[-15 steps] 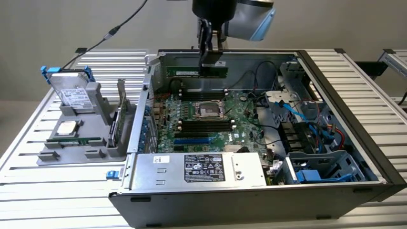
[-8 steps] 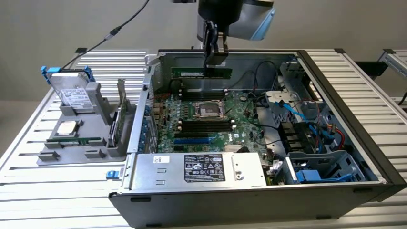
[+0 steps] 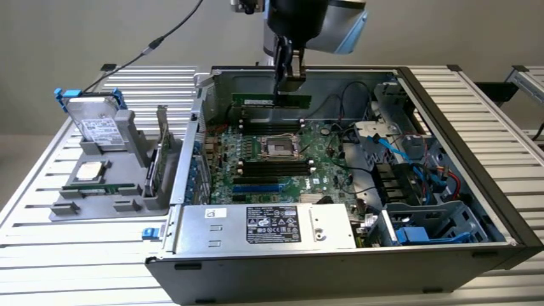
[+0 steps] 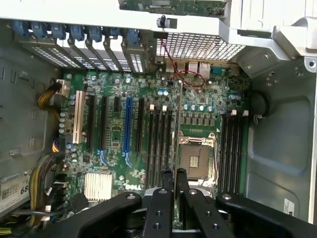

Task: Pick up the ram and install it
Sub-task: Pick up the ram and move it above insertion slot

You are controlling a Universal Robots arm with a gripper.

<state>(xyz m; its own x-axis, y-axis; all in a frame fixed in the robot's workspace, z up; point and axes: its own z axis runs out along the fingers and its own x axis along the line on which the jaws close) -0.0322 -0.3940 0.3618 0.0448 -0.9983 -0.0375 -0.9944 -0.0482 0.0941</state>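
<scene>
Green and narrow, the ram (image 3: 270, 100) hangs level above the far end of the open computer case (image 3: 455, 124), pinched along its upper edge by the tool (image 3: 290, 89), whose jaws are nearly closed on it. Inside the case lie the motherboard (image 3: 272, 166) (socket bare), a silver power supply (image 3: 264, 226) and blue cabling. On the slatted surface (image 3: 51, 255), a grey tray (image 3: 85, 207) holds a hard drive (image 3: 100, 127), a processor chip (image 3: 90, 171) and an expansion card (image 3: 160, 159).

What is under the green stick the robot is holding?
The motherboard: black slots and the square socket show below the green stick. The fingers cover part of the board.
</scene>
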